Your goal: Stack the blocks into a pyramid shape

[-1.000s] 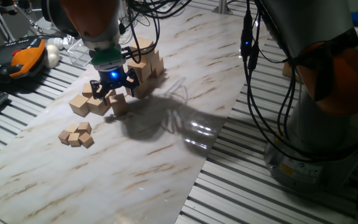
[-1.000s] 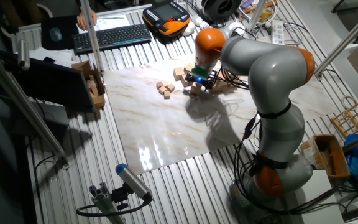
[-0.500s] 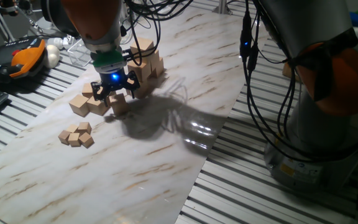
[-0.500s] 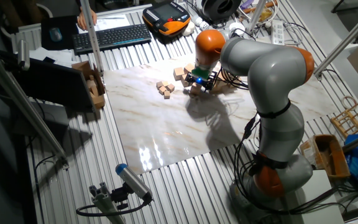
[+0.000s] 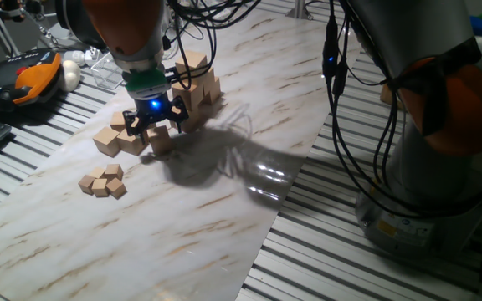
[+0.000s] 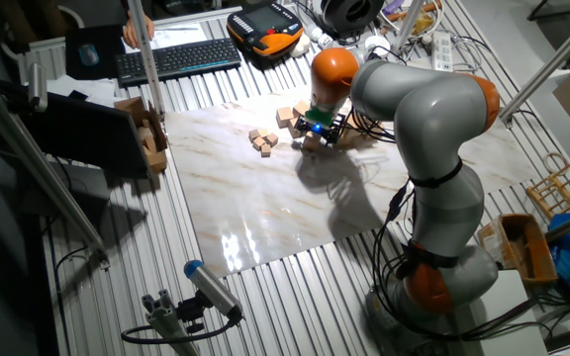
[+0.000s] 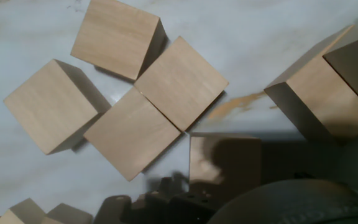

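Several pale wooden blocks (image 5: 111, 139) lie loose on the marble board (image 5: 191, 226), and more are piled in a stack (image 5: 196, 82) behind them. My gripper (image 5: 151, 127) hangs low between the two groups, right over one block (image 5: 161, 140). In the hand view, loose blocks (image 7: 132, 140) lie on the marble, the stack (image 7: 319, 96) is at the right, and one shadowed block (image 7: 222, 165) sits just ahead of the hand. I cannot tell whether the fingers touch it. In the other fixed view the gripper (image 6: 315, 133) stands by the blocks (image 6: 287, 117).
A cluster of much smaller cubes (image 5: 103, 181) lies near the loose blocks, toward the board's front. An orange-black pendant (image 5: 32, 75) and a keyboard (image 6: 176, 57) sit beyond the board's edge. A wooden rack (image 6: 146, 133) stands right of the board. My arm's base (image 5: 442, 167) and cables are at the right.
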Robot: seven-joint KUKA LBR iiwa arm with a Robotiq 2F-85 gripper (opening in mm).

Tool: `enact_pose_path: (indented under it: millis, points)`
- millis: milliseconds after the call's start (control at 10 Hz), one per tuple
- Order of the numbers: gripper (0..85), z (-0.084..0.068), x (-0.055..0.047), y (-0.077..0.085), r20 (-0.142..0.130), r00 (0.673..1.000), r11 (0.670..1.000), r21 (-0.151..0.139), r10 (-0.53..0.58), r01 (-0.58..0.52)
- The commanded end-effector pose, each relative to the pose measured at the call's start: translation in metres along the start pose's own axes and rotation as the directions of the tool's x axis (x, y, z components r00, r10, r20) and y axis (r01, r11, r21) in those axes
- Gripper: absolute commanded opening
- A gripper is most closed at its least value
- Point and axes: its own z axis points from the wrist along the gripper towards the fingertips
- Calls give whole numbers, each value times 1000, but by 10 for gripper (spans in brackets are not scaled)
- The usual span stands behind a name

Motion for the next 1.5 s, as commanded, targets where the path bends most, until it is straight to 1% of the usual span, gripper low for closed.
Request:
enact_pose_path:
  millis: [0,200,400,600,800,900,1200,1300,1400]
  points:
    - [680,0,0,0,-1,1000,1000,1,6,-6]
    - [680,1,-1,0,-2,1000,1000,2,11,-11]
    - [680,0,-6,-1,-7,1000,1000,6,11,-11]
    - [680,-2,-9,-3,-25,1000,1000,-4,14,-14]
    - [680,-1,-9,-3,-26,1000,1000,-8,11,-12]
    - [510,0,-8,-3,-25,1000,1000,-9,10,-10]
    - [510,0,-6,-2,-24,1000,1000,-13,4,-4]
    - [340,0,-7,-3,-27,1000,1000,-17,-4,3]
    - [0,-1,-7,-4,-34,999,1000,-27,-11,10]
